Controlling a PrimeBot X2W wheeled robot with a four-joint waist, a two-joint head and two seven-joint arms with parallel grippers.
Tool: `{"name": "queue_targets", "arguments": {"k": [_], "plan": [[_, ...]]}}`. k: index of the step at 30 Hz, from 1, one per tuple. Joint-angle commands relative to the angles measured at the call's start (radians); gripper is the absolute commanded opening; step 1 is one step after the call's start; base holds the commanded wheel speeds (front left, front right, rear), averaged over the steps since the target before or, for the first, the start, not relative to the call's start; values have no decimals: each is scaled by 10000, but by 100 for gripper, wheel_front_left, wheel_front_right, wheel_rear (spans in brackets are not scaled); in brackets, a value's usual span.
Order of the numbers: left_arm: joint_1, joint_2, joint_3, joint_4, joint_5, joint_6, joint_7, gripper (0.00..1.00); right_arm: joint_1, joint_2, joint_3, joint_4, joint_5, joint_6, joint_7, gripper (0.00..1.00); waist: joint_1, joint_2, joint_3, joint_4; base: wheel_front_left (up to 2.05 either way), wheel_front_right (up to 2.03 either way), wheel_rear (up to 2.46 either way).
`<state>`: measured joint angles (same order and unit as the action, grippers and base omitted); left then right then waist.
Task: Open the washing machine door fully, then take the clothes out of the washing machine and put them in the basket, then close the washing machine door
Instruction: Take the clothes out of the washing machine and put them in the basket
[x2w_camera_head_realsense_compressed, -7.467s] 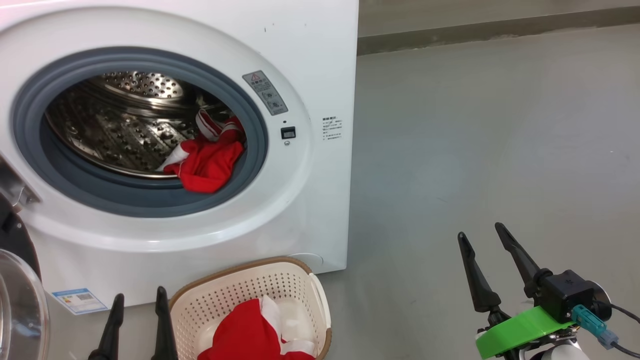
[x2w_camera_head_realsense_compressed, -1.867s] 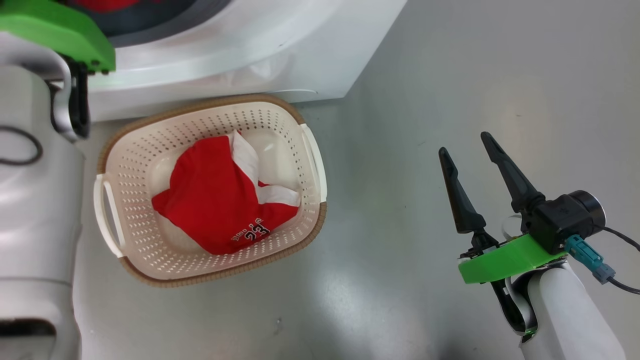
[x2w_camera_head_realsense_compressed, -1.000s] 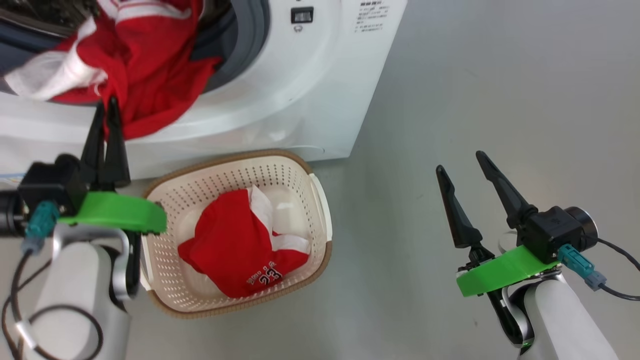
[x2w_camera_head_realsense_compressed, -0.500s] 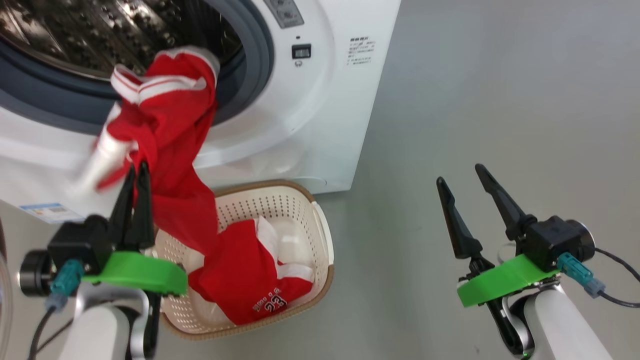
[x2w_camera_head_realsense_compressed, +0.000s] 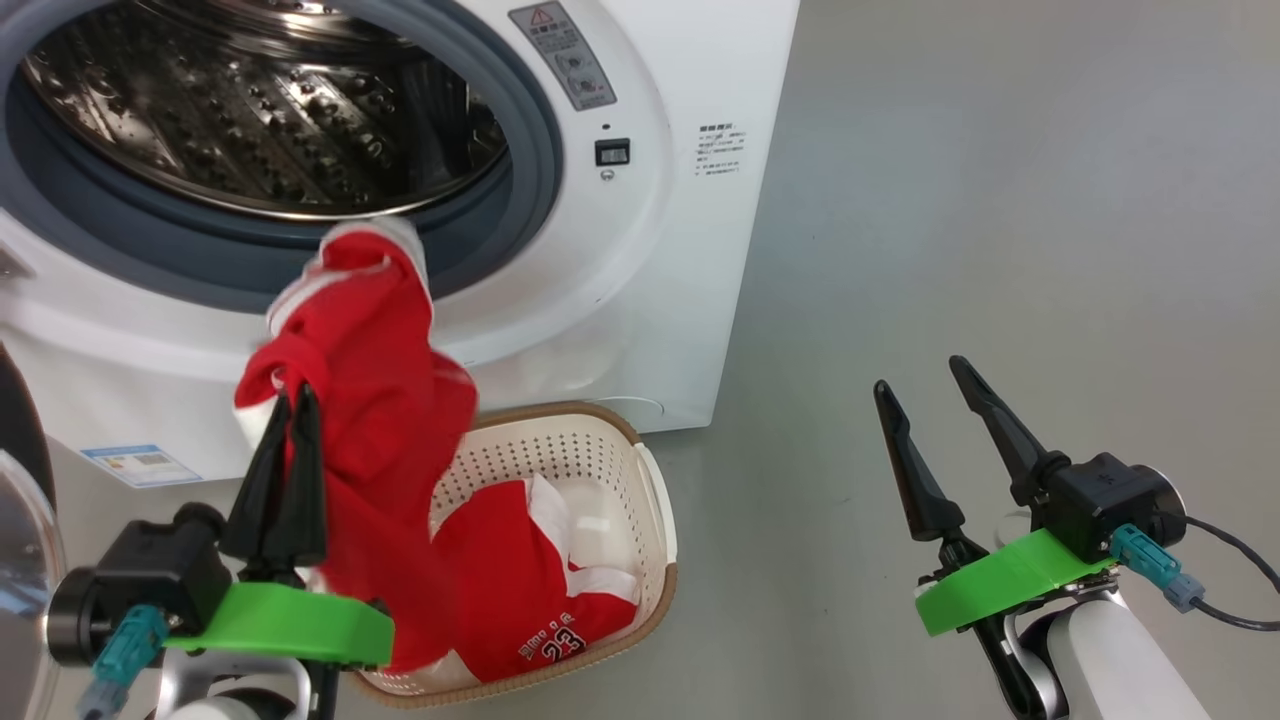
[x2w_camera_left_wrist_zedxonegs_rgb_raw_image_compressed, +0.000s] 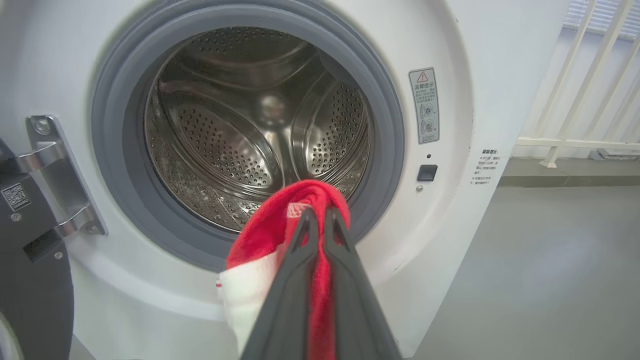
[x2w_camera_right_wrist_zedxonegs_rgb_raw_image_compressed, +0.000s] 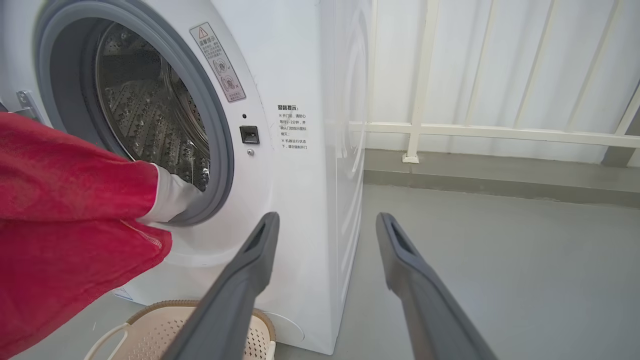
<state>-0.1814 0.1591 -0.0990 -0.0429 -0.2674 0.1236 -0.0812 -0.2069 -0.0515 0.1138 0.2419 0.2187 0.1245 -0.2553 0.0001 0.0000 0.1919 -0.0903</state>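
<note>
We judge transfer in hand: left end effector (x2w_camera_head_realsense_compressed: 296, 395) clamps the clothes (x2w_camera_head_realsense_compressed: 390, 400), hanging over the left rim of the basket (x2w_camera_head_realsense_compressed: 560, 410); right end effector (x2w_camera_head_realsense_compressed: 918, 374) gapes empty, well right of it. Next: centre, then release.

Grey floor (x2w_camera_head_realsense_compressed: 1000, 200), smooth w/ a dull sheen, lies under & ahead of the right gripper (x2w_camera_head_realsense_compressed: 918, 373) and spreads off to its right. Straight ahead of it, well apart, a white railing (x2w_camera_right_wrist_zedxonegs_rgb_raw_image_compressed: 500, 131) w/ upright bars & one horiz. rail stands on a low grey kerb (x2w_camera_right_wrist_zedxonegs_rgb_raw_image_compressed: 500, 175), w/ a pale wall (x2w_camera_right_wrist_zedxonegs_rgb_raw_image_compressed: 470, 60) showing faint vertical lines just behind. From the left gripper (x2w_camera_left_wrist_zedxonegs_rgb_raw_image_compressed: 320, 212), railing & kerb sit well off to the upper right, past a stretch of floor; kerb meets floor at a straight edge.
</note>
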Motion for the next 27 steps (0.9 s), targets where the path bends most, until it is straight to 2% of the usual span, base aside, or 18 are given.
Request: {"name": "queue_targets", "arguments": {"k": [1,7,27], "plan": [[-40,194,333,-392,-44,74,24,0,106,13,243,-211,26,62,-65,100,-1,0,-7,23,0,0,0],[68,36,209,-358,-160,124,62,0,58,13,265,-303,24,62,-65,100,-1,0,250,62,0,0,0],[-3658,-697,-151,7554,-955,-982,-1570,0,-449,13,328,-427,-29,62,-65,100,-1,0,1768,-187,0,0,0]]}}
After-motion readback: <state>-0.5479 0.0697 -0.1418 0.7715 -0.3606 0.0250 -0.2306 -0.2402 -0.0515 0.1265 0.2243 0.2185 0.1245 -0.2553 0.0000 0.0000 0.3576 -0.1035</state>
